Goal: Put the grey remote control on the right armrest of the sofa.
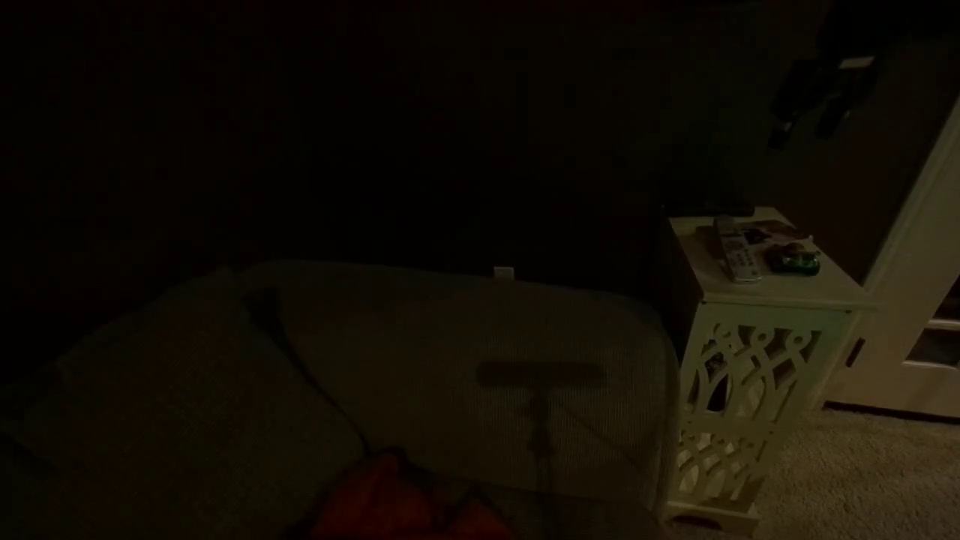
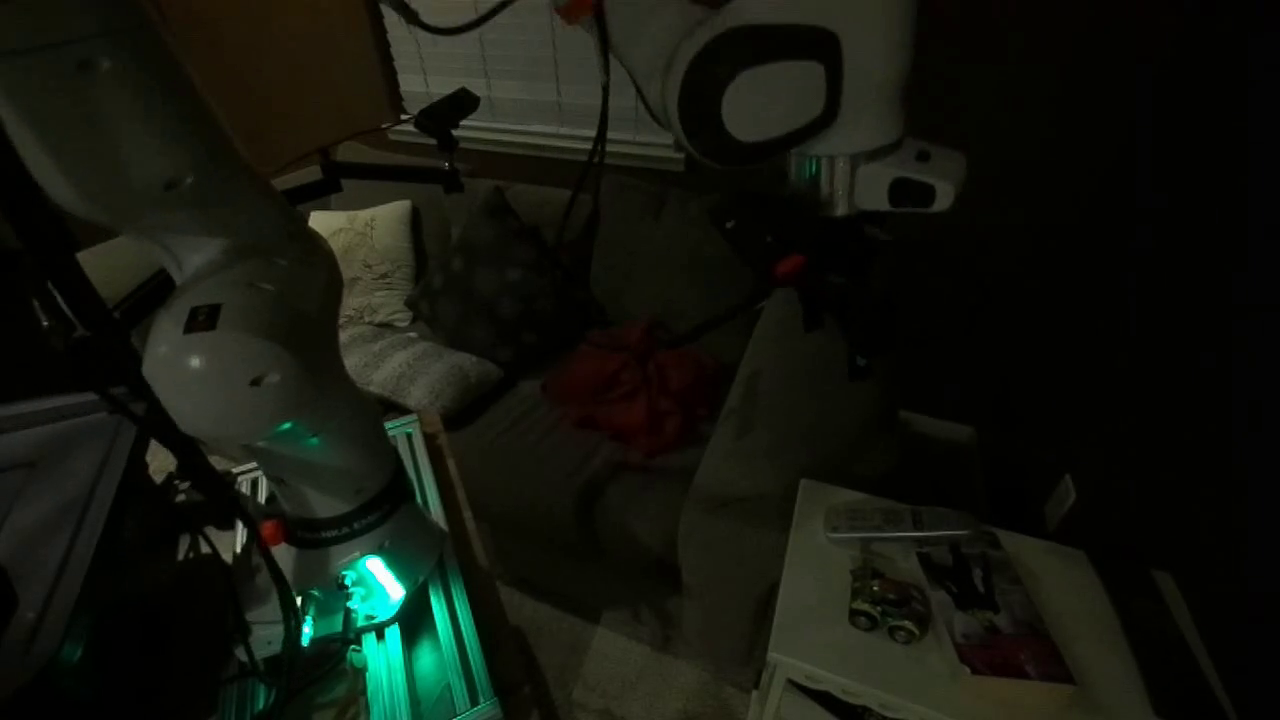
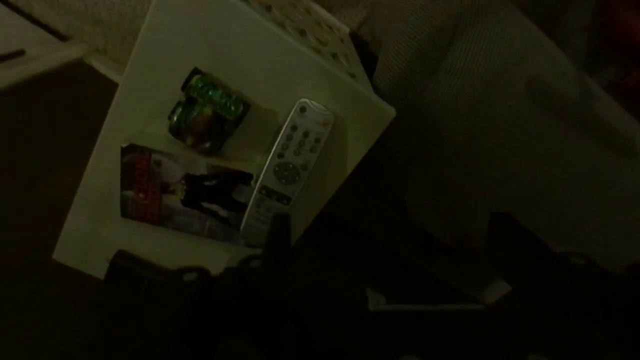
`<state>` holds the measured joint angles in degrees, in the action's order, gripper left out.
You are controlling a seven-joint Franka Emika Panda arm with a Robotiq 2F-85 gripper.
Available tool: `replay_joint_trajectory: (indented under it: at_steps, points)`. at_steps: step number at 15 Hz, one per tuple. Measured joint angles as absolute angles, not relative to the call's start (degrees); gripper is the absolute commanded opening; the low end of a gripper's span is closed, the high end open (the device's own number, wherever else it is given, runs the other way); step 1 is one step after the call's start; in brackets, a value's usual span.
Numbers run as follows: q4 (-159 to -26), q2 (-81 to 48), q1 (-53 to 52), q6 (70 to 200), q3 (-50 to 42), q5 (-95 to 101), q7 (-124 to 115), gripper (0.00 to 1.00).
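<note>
Gripper (image 3: 390, 220), quantity one: fingers wide apart, nothing seen between them; hangs higher than the white table (image 1: 799, 290).

Grey remote control (image 1: 737, 251), one: buttons up, on the left part of the table's top in an exterior view, green toy car (image 1: 795, 261) to its right, far end against or over a booklet (image 1: 780, 230); you cannot tell which.

Handling: probably light, stiff, smooth plastic, apt to slide in your pads but not easily broken. Take hold across the narrow width, a finger on each long side, slightly near of mid-length, short of the booklet and clear of the car.

Right armrest (image 1: 465, 345) of the sofa (image 1: 172, 390): just left of the table, dimly lit, padded; its give may let the remote tilt, so lay it down flat.
</note>
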<state>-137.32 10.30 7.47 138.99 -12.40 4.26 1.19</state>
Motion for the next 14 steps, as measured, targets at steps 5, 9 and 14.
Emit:
replay_joint_trajectory:
  at_steps: [5,9,14]
  points:
    - [-133.71,2.27,8.78,136.15,-11.86,4.37,-5.07,1.0]
    - [-133.38,1.78,8.87,138.46,-11.88,3.76,-7.72,1.0]
    - [-132.35,-6.11,9.71,150.77,-12.15,-2.53,-14.79,1.0]
